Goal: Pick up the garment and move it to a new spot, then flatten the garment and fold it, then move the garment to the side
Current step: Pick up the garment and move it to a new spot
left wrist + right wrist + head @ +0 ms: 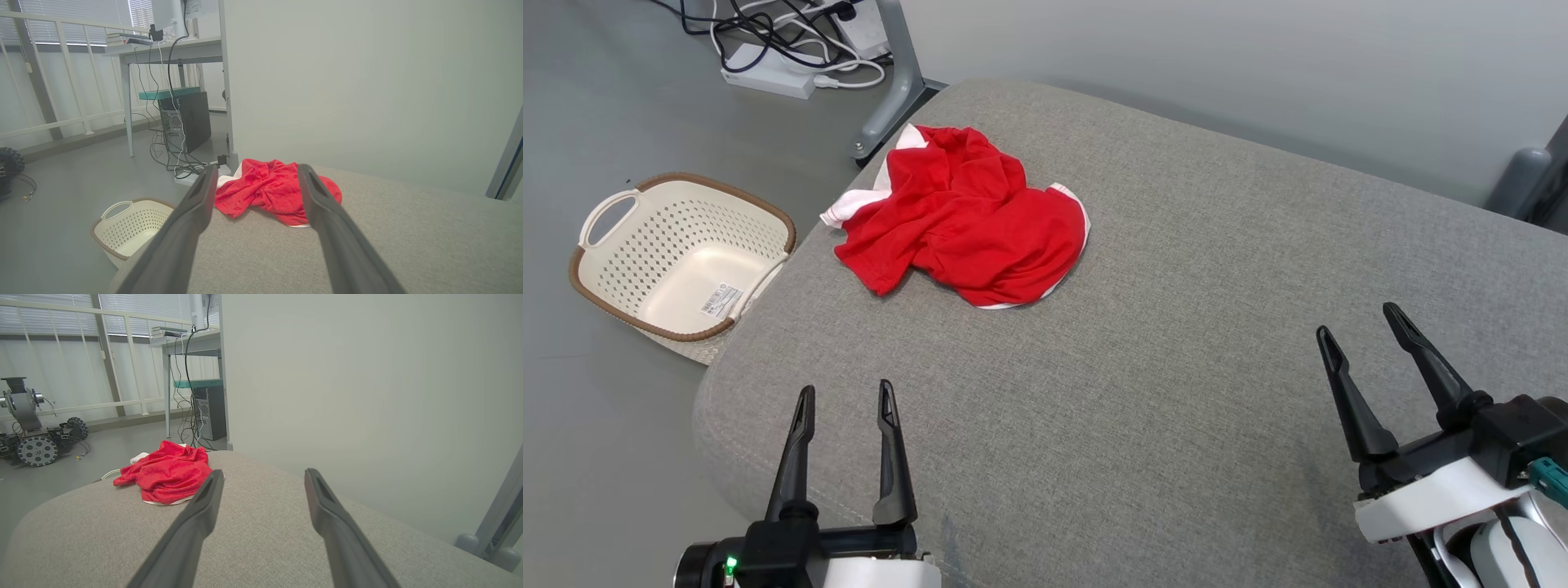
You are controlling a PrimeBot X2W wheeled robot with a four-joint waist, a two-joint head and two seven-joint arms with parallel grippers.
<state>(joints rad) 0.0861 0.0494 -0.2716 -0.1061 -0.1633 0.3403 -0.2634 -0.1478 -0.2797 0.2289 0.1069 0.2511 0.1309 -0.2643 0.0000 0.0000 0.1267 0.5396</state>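
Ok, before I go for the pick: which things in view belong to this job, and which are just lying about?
Job:
- red garment, crumpled on the grey cushion
- left gripper, open
- right gripper, open

Lying about:
- cream basket on the floor
- power strip and cables
- computer tower
- wheeled machine

Crumpled red garment [964,222] on grey cushion [1176,343]

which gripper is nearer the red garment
The left gripper: the crumpled red garment lies almost straight ahead of it, while the right gripper sits far off to the side.
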